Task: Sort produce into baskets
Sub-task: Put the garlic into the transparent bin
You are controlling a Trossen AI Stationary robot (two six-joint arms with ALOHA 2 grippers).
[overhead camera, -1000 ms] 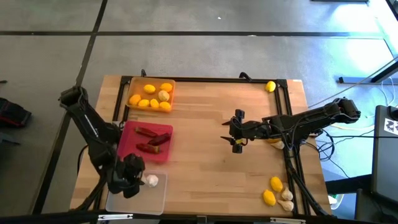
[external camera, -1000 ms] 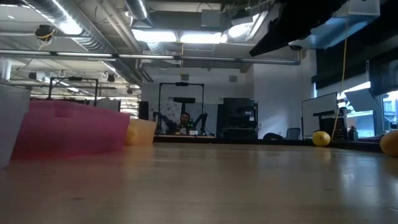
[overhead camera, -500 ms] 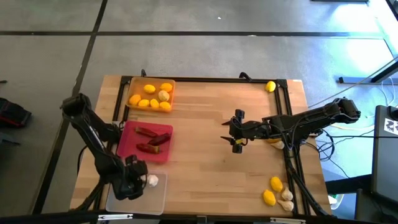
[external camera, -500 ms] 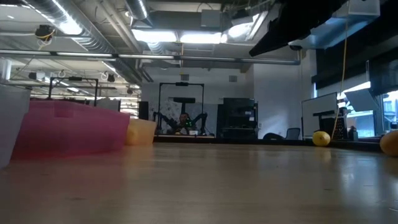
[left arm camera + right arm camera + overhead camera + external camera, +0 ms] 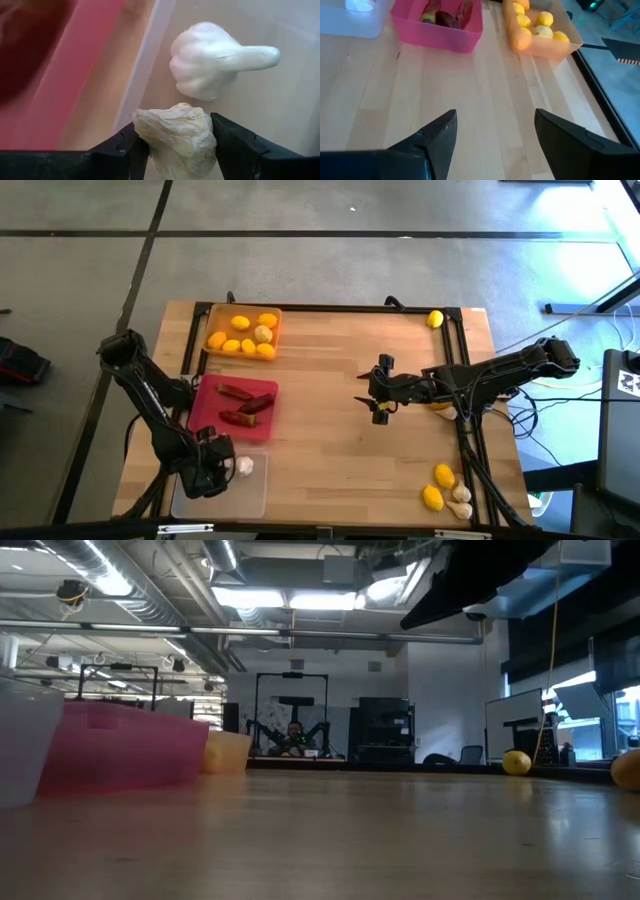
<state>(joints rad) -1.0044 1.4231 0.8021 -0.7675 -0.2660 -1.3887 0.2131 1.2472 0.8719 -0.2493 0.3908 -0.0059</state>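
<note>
Left tool (image 5: pixel 212 470) shifted over clear basket (image 5: pixel 250 498), two garlic bulbs (image 5: pixel 215 67)

The left gripper (image 5: pixel 212 472) now sits a little lower and further in over the clear basket (image 5: pixel 250 502) than a second ago, its arm's elbow swung slightly toward the table's near edge. In the low view the clear basket (image 5: pixel 25 755) shows more of its wall than before, its edge shifted toward the pink basket (image 5: pixel 130 745).
</note>
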